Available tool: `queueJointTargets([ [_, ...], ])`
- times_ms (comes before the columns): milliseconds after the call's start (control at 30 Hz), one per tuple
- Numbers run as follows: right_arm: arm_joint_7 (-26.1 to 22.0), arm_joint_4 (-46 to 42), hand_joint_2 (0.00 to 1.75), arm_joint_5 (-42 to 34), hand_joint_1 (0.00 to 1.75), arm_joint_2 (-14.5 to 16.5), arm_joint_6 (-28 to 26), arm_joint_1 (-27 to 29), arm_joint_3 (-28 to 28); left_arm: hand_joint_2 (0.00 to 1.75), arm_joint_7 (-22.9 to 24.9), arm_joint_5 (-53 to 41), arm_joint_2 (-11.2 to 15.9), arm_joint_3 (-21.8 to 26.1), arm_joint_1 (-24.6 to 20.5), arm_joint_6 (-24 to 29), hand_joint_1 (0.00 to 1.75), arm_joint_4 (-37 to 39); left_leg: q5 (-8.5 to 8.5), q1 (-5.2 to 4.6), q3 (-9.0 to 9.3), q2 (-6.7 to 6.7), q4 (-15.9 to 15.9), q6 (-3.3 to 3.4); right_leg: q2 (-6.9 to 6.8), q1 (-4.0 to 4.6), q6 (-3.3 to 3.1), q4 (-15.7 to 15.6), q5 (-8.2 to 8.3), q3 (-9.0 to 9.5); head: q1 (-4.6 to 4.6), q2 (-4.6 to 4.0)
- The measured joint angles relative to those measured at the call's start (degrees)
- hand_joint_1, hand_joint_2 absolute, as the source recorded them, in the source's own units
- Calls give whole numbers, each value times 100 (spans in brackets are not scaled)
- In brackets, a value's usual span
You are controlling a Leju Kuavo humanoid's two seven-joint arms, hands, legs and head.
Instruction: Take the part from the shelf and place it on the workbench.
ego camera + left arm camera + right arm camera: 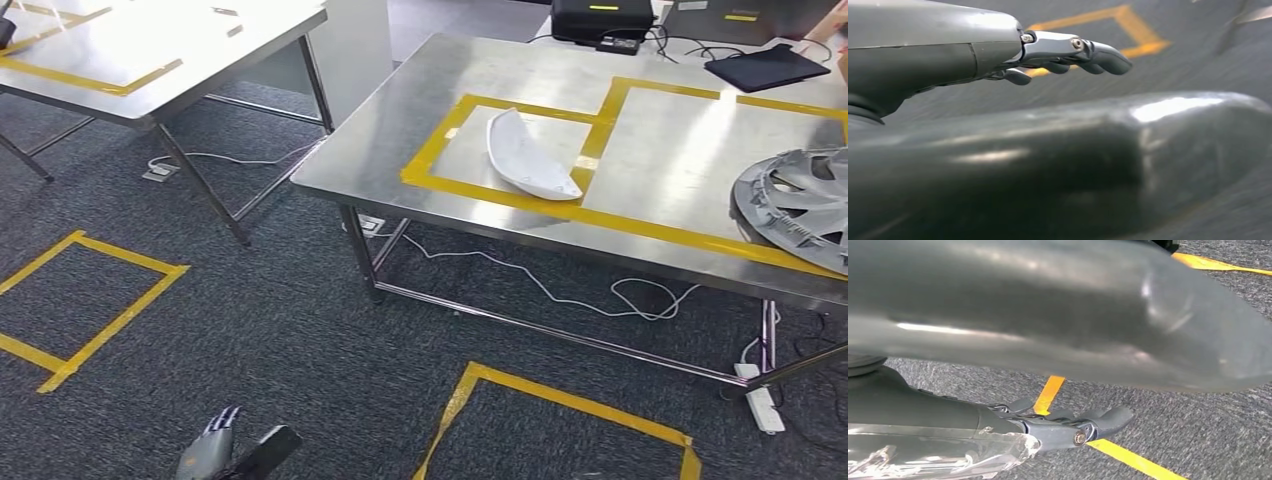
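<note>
A white curved part [530,155] lies inside a yellow-taped rectangle on the steel workbench [400,130], ahead and to my right. A grey wheel cover [795,205] sits at the bench's right end. My left hand [215,452] hangs low over the dark carpet, far from the bench. Its fingers [1083,52] are stretched out and hold nothing. My right hand [1048,325] also hangs above the carpet, and its fingers [1098,421] are extended with nothing between them.
A second steel table [150,40] stands at the far left. Yellow tape squares [90,300] [560,400] mark the carpet. Cables [560,290] and a power strip [762,400] lie under the bench. A black box [600,18] and a dark pad [765,68] sit at its back.
</note>
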Motion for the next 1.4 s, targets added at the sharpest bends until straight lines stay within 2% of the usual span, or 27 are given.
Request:
queueJointTargets([
  [33,-2,0,0,0,0,-3,1,2,-5,0,188,9,28,31,18,-81,0,107,12,-5,17,1,-60,-24,3,13,-18,2,-4,-7,7,0],
  [133,1,0,0,-1,0,-10,5,9,-10,0,502,25,110,114,88,-228,0,318,42,-6,-12,-6,-82,-53,-8,22,-210,-24,-2,-46,38,-1],
  [167,2,0,0,-1,0,-11,6,9,-11,0,531,26,135,133,97,-245,0,362,52,-12,-21,-10,-81,-35,-14,20,-226,-47,21,-54,46,0],
  [233,4,0,0,-1,0,-13,7,1,-16,0,568,20,167,152,100,-267,0,434,69,-20,-41,-15,-81,-1,-19,12,-155,-103,71,-45,63,-1],
  [333,7,0,0,-1,0,-14,7,3,-33,0,592,16,177,168,96,-282,0,512,101,-29,-77,-9,-76,46,-13,-1,-9,-166,172,-5,80,-1],
  [400,14,0,0,-1,0,-14,6,12,-45,0,669,34,187,179,92,-325,0,547,119,-37,-97,-6,-72,68,-11,-9,43,-184,208,-6,80,-1],
  [567,83,0,0,-2,0,-14,-21,11,-91,0,1254,353,201,389,99,-568,0,601,127,-44,-115,-5,-70,78,-12,-16,68,-189,223,-26,79,-1],
  [900,302,0,0,227,0,-14,-178,13,-108,0,1110,417,188,650,87,-404,0,604,150,-76,-158,-6,-57,110,-11,-52,130,-194,264,-56,75,-1],
  [1000,339,0,0,276,0,-11,-199,10,-108,0,1012,381,165,666,70,-360,0,604,165,-103,-179,-9,-41,141,-18,-79,168,-203,287,-59,75,-1],
  [1067,341,0,0,292,0,-8,-205,9,-108,0,953,356,142,667,55,-330,0,604,208,-95,-187,-19,-72,190,-33,-86,209,-221,297,-68,75,-1],
  [1100,341,0,0,300,0,-7,-209,9,-108,0,924,341,123,667,47,-316,0,604,239,-83,-188,-28,-96,221,-39,-84,223,-172,237,-102,79,-1],
  [1133,341,0,0,306,0,-7,-213,9,-108,0,903,328,108,667,40,-305,0,604,271,-70,-194,-40,-120,250,-41,-78,229,2,94,-183,94,-1],
  [1167,341,0,0,311,0,-7,-216,10,-108,0,885,314,93,667,35,-295,0,604,296,-62,-204,-54,-132,270,-41,-74,226,322,-121,-319,113,-1],
  [1233,341,0,0,317,0,-7,-222,13,-108,0,874,288,73,667,31,-283,0,604,322,-74,-244,-96,-131,282,-38,-62,208,1171,-583,-633,144,-1],
  [1267,342,0,0,319,0,-7,-226,15,-108,0,874,278,64,667,31,-282,0,606,335,-81,-260,-126,-129,276,-38,-56,198,1453,-696,-714,146,-1],
  [1300,342,0,0,320,0,-7,-229,17,-108,0,873,272,54,667,31,-281,0,609,347,-86,-271,-169,-128,266,-34,-49,185,1501,-697,-678,147,-1],
  [1333,342,0,0,322,0,-7,-233,19,-108,0,870,269,43,667,30,-281,0,611,359,-88,-277,-223,-127,252,-21,-44,165,1295,-595,-512,147,-1],
  [1367,342,0,0,324,0,-7,-238,19,-108,0,868,267,34,667,25,-280,0,613,369,-88,-280,-281,-124,236,37,-42,140,903,-439,-250,147,-1],
  [1400,342,0,0,326,0,-7,-240,15,-108,0,864,264,24,668,18,-279,0,615,378,-91,-285,-339,-119,215,154,-46,112,466,-331,22,149,-1],
])
